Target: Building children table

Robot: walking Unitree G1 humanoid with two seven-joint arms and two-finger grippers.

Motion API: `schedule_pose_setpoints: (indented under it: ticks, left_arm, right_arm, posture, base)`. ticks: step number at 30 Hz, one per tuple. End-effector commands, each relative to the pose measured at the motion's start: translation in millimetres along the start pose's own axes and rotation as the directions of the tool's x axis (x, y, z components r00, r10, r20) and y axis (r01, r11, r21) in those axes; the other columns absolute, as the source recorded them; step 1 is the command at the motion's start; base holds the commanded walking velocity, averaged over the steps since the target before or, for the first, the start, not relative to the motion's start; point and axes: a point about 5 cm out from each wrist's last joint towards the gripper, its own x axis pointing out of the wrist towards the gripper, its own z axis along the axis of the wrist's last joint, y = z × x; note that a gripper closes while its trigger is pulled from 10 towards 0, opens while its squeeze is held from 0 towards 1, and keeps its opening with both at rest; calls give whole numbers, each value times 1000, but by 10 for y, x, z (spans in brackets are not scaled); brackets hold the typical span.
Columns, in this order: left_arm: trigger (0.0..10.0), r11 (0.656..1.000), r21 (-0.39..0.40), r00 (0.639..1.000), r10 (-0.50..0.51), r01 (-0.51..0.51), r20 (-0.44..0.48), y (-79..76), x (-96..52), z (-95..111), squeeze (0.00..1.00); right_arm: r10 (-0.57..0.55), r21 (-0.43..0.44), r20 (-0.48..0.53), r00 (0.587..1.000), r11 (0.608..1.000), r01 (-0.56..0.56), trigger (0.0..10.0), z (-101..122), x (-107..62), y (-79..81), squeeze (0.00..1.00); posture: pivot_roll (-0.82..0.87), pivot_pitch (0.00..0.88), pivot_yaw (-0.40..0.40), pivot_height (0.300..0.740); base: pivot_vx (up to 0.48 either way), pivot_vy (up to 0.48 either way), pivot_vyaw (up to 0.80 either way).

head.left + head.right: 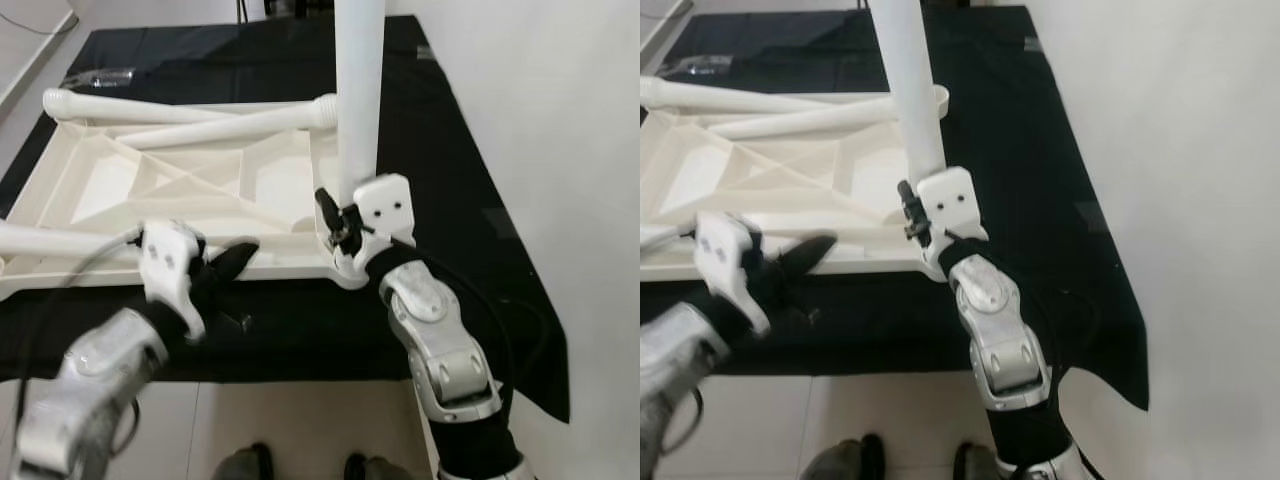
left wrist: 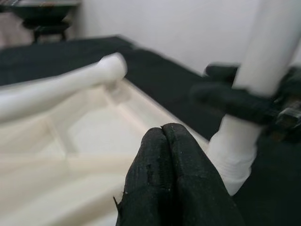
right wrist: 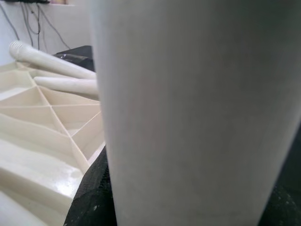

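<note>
One upright leg (image 1: 358, 100) clamped by right gripper (image 1: 342, 222) at tabletop (image 1: 200, 180) corner; needed straight, vertical twisting; left gripper (image 1: 232, 265) closed, empty.

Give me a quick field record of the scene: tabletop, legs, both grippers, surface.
tabletop: white tabletop lying underside up, ribs showing
upright leg: white upright leg standing in the near right corner socket
loose legs: two loose legs lying across the far side of the tabletop
right gripper: right gripper clamped on the upright leg near its base
left gripper: left gripper shut, holding nothing, at the tabletop's near edge
surface: black cloth on the table under the parts
</note>
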Motion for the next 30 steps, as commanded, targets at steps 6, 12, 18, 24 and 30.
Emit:
schedule_pose_setpoints:
  ticks: [6, 12, 18, 24, 30]
  left_arm:
    - [10000, 997, -28, 997, -78, 78, 16, 61, 66, 111, 0]
    - [10000, 990, -57, 990, -125, 130, 72, 50, 218, 241, 0]
    - [10000, 972, -93, 972, -202, 214, 121, 42, 374, 386, 1000]
    - [10000, 919, -93, 913, -362, 384, 190, -14, 781, 680, 1000]
    - [10000, 903, -120, 904, -391, 413, 171, -5, 909, 687, 1000]
  right_arm:
    - [-30, 88, -316, 948, 994, 61, 10000, -599, -31, -143, 0]
    - [-17, 102, -312, 950, 993, 52, 10000, -585, 6, -178, 0]
    - [3, 123, -310, 951, 992, 37, 10000, -583, 28, -121, 0]
    - [73, 251, -204, 976, 968, -20, 10000, -533, 22, 35, 0]
    - [171, 273, -97, 980, 952, -139, 10000, -472, -43, 118, 0]
  posture:
    - [76, 197, 1, 740]
    - [74, 194, -6, 740]
    - [75, 192, -4, 740]
    - [67, 185, 17, 740]
    - [62, 185, 32, 740]
  base:
    - [0, 0, 0]
    - [0, 0, 0]
    - [0, 0, 0]
    - [0, 0, 0]
    - [0, 0, 0]
